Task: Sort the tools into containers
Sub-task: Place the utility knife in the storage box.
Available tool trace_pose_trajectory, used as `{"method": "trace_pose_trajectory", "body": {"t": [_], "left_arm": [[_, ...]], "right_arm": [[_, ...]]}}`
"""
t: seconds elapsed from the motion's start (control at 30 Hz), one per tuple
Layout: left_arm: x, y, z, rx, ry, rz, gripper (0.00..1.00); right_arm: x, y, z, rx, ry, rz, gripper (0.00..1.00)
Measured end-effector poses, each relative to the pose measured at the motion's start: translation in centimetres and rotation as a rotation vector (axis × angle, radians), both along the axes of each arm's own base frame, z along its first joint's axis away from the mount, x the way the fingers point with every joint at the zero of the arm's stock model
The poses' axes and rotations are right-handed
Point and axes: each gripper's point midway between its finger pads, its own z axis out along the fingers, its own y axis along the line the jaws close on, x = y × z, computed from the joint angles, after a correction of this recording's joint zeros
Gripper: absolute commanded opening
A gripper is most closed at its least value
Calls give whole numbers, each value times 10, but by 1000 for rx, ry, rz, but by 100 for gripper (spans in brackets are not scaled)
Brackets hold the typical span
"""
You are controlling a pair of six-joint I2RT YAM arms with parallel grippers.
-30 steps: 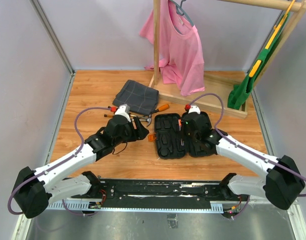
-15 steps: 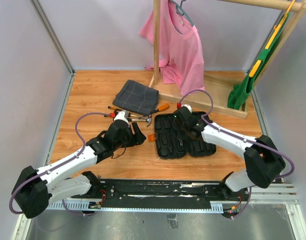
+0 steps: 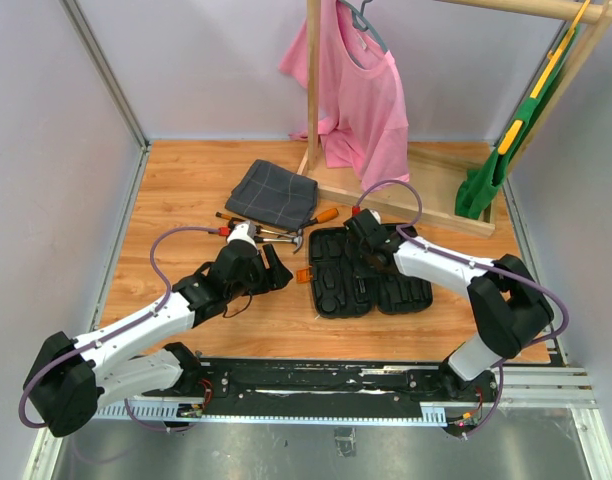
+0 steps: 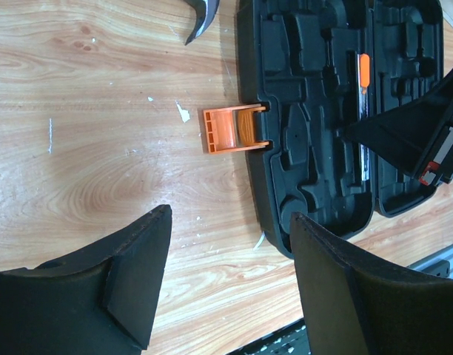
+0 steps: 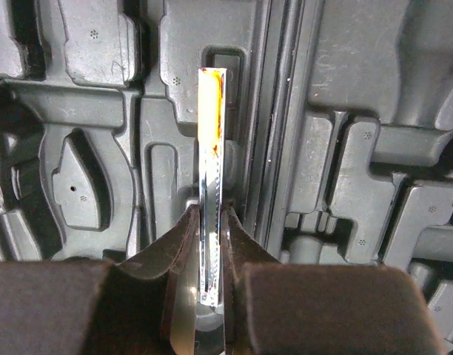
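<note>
Left gripper (image 4: 230,222) hangs over bare wood of the wooden table (image 3: 186,190) toward its middle, jaws wide apart, nothing between them

Just past it toward the far edge, loose orange-and-black-handled steel tools (image 3: 271,233) lie in a heap, touching the near edge of a dark grey checked cloth (image 3: 273,192) that is soft and folded. A curved steel hammer claw (image 4: 203,21) shows at the top of the left wrist view

Right of that, a black moulded plastic tool case (image 3: 336,285) lies open flat at table centre. It has a stiff textured shell with shaped recesses inside, and a small ribbed orange clasp (image 4: 234,127) sticks out from its left edge

Right gripper (image 5: 210,214) is over the case's middle, just beside the hinge ridge. Its fingers are clamped tight on the shiny flat metal body of a slim utility knife, held low over a long recess

Judgement: the utility knife is light and rigid. The flat metal body is smooth and slippery, so it can swivel or slide in a pinch. The hammer is likely head-heavy, best taken close to the head
</note>
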Motion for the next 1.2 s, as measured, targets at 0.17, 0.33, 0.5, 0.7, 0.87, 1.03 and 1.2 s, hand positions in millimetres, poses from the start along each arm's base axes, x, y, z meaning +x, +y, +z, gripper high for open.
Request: {"method": "trace_pose_trajectory", "body": {"t": [0.17, 0.33, 0.5, 0.7, 0.87, 1.03, 1.2], "left_arm": [[0, 0, 0, -6, 4, 3, 69], [-1, 0, -1, -8, 6, 3, 69], [-1, -1, 0, -13, 5, 0, 68], [-1, -2, 0, -15, 7, -4, 68], [-1, -4, -1, -20, 8, -10, 68], [-1, -6, -4, -16, 17, -14, 68], [-1, -9, -7, -19, 28, -25, 67]], "right_arm": [[0, 0, -1, 1, 5, 0, 14], [0, 1, -1, 4, 7, 1, 21], [0, 1, -1, 6, 9, 3, 28], [-2, 1, 3, 12, 8, 8, 29], [-4, -2, 18, 21, -17, 15, 28], [-3, -3, 35, 34, -63, 41, 19], [1, 0, 40, 27, -70, 76, 15]]}}
